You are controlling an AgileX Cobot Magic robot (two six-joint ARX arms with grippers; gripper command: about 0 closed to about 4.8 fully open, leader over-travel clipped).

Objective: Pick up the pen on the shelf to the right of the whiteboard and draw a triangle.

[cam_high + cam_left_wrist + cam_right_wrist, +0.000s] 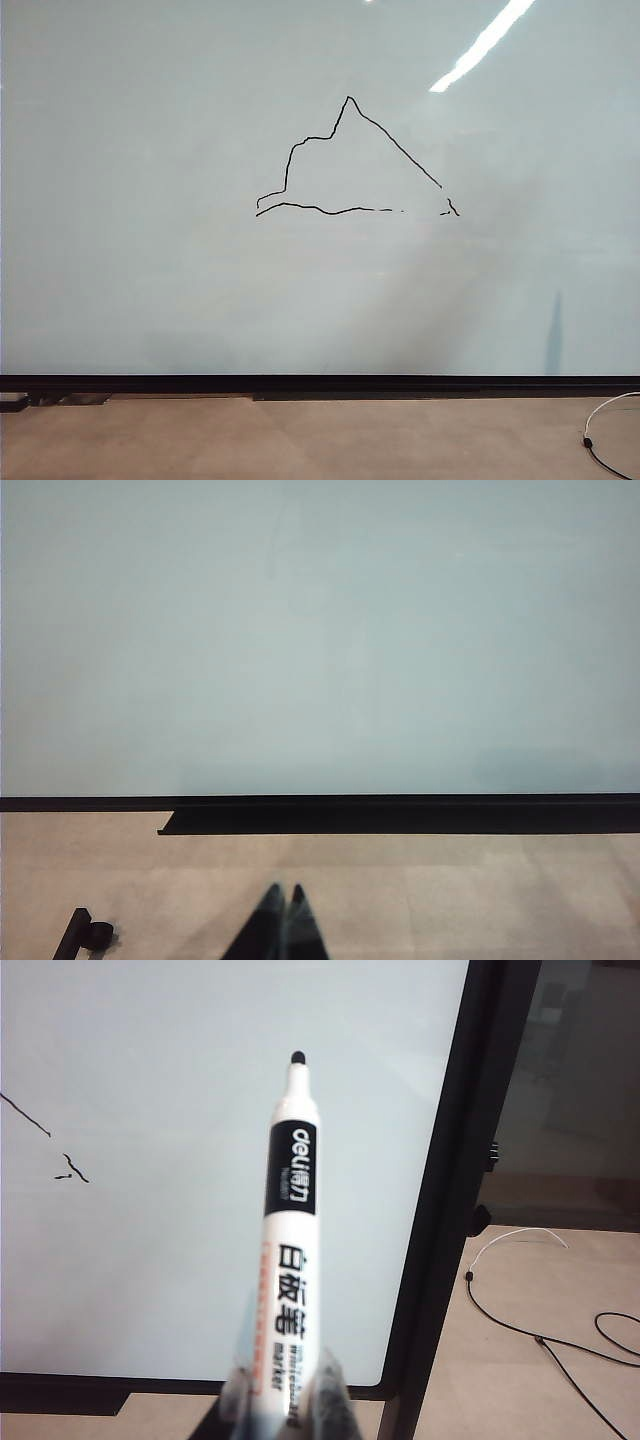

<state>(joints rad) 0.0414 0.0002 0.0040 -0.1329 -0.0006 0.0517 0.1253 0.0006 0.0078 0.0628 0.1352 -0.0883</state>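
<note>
Right wrist view: right tool (285, 1400) pinching the pen (287, 1250), left tool (283, 920) pressed together low; triangle (350, 160) on the whiteboard (150, 250) looks basically drawn, so next I'd close the base gap.

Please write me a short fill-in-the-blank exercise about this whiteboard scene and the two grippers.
1. The right gripper holds the ____ between its jaws.
2. The outline drawn on the whiteboard is a rough ____.
3. The triangle has a base line that is ____, not continuous.
4. The left gripper has its jaws ____ and holds nothing.

Missing words: pen; triangle; broken; shut
</note>
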